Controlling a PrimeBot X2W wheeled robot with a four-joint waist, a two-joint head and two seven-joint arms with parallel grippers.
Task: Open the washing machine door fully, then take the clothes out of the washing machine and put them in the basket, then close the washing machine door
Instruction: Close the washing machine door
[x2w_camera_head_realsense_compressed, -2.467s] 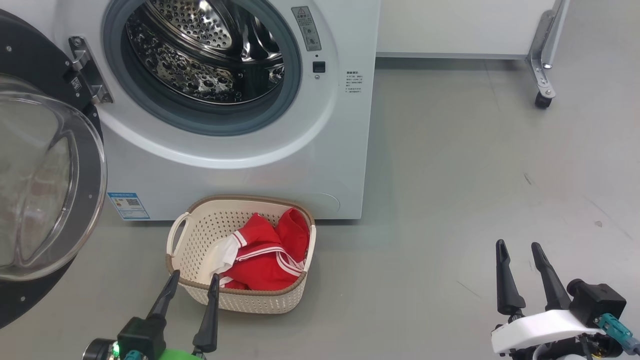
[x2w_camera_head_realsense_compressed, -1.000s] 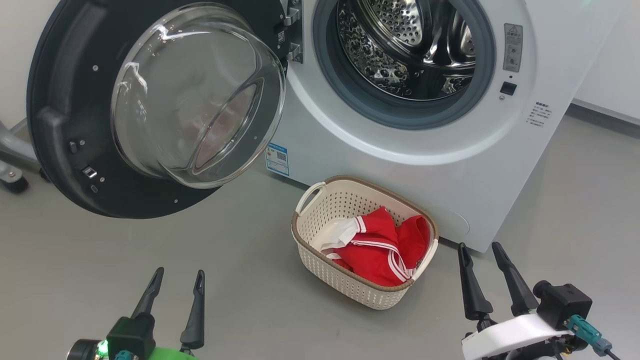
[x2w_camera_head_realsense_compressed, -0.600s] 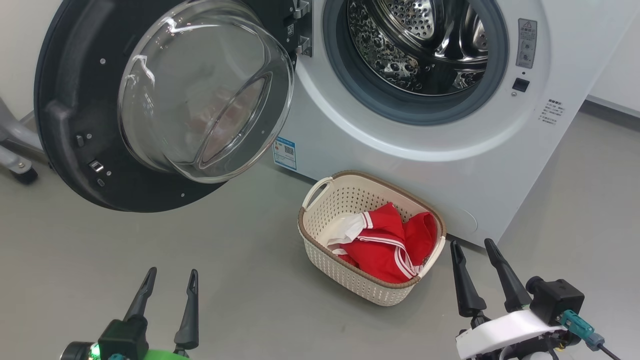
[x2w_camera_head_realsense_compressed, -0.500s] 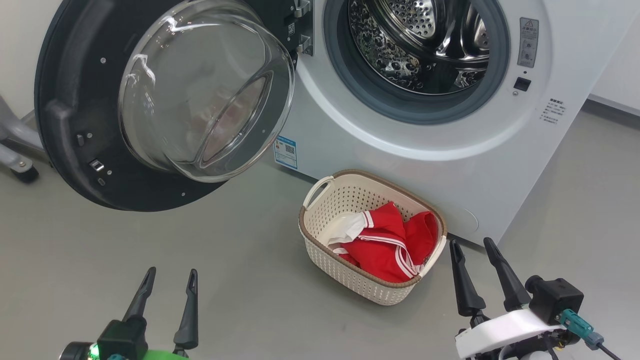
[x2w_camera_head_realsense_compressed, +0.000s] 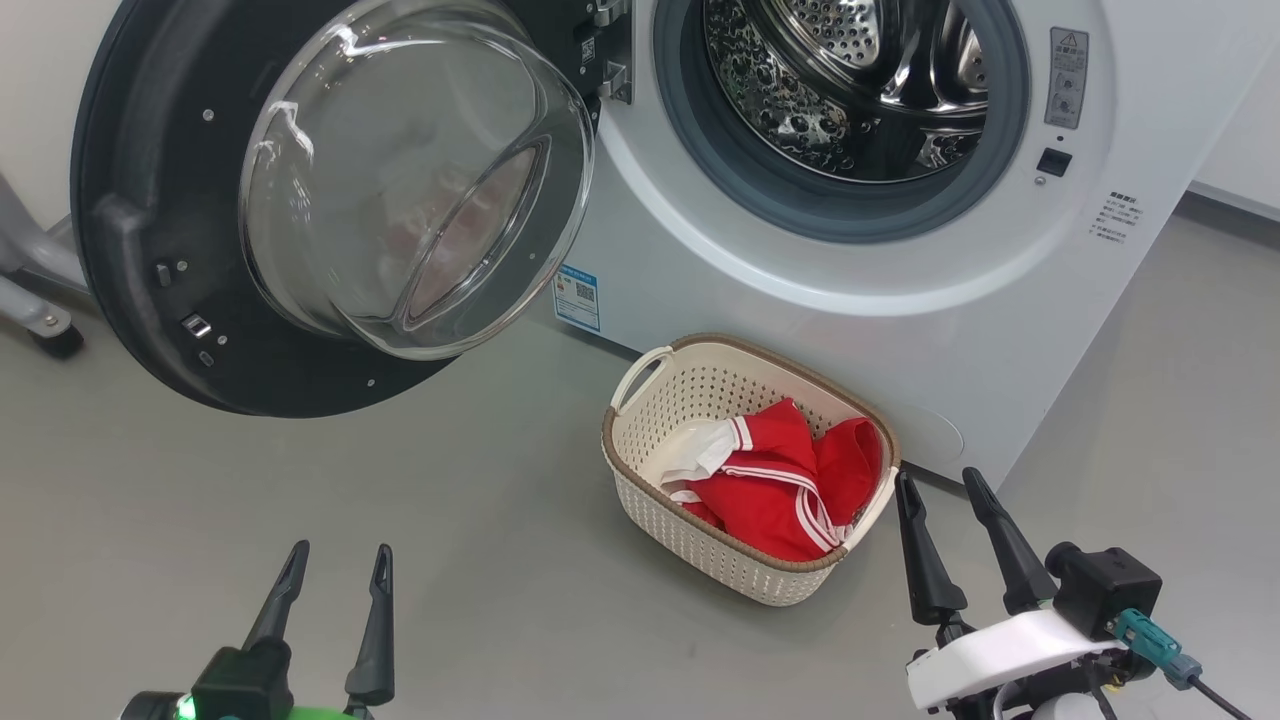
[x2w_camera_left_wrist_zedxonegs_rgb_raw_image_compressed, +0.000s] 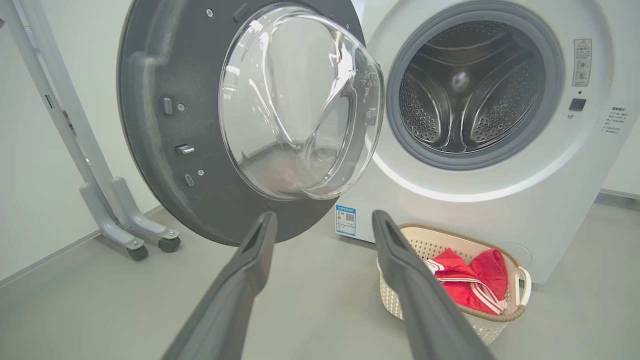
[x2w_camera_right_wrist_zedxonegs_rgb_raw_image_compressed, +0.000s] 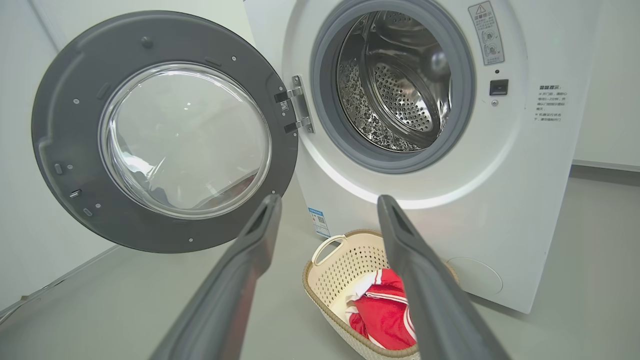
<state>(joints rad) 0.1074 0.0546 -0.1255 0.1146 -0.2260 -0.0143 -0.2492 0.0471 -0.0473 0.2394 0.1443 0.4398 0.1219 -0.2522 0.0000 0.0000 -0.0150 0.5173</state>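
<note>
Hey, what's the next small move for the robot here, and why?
Probably raise the left gripper toward the door to start swinging it shut. The clothes lie in the basket, the drum looks empty, the door stands wide open, and that gripper is open, empty and on the door's side.

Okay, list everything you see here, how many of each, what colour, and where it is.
washer: one, white, behind the basket
door: one, black rim with clear glass, swung open on the washer's left
drum: one, shiny steel, inside the washer, no clothes seen in it
basket: one, cream with brown rim, on the floor before the washer
clothes: a heap, red with white stripes plus a white piece, in the basket
label: one, blue, washer's lower front
wheeled frame: one, grey, left of the door
floor: grey
left tool: one, dark, open, lower left
right tool: one, dark, open, right of the basket
</note>
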